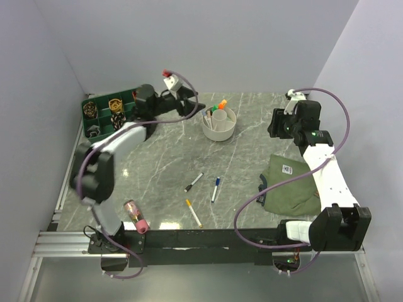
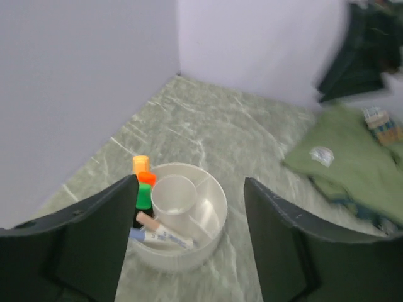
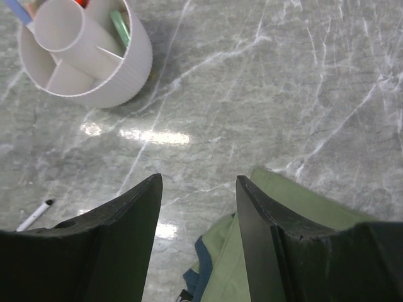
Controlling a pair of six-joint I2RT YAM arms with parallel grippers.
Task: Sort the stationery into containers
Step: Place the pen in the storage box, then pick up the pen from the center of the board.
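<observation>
The white round bowl [image 1: 218,124] stands at the back middle of the table and holds an orange-capped marker [image 1: 222,104], a green-capped marker [image 2: 145,195], a tan pen [image 2: 150,220] and a white pen with a blue cap [image 2: 161,238]. My left gripper [image 1: 196,108] is open and empty, just left of the bowl [image 2: 211,189]. My right gripper [image 1: 277,124] is open and empty, right of the bowl [image 3: 119,75], over the pouch's edge. On the table lie a white pen with a black cap [image 1: 194,182], a blue-capped pen [image 1: 216,188], a thin yellow pen [image 1: 193,212] and a thick pink marker [image 1: 135,216].
An olive-green cloth pouch [image 1: 289,182] lies at the right, below the right gripper [image 3: 198,179]. A dark green tray [image 1: 106,112] with coiled bands stands at the back left. Walls close the back and both sides.
</observation>
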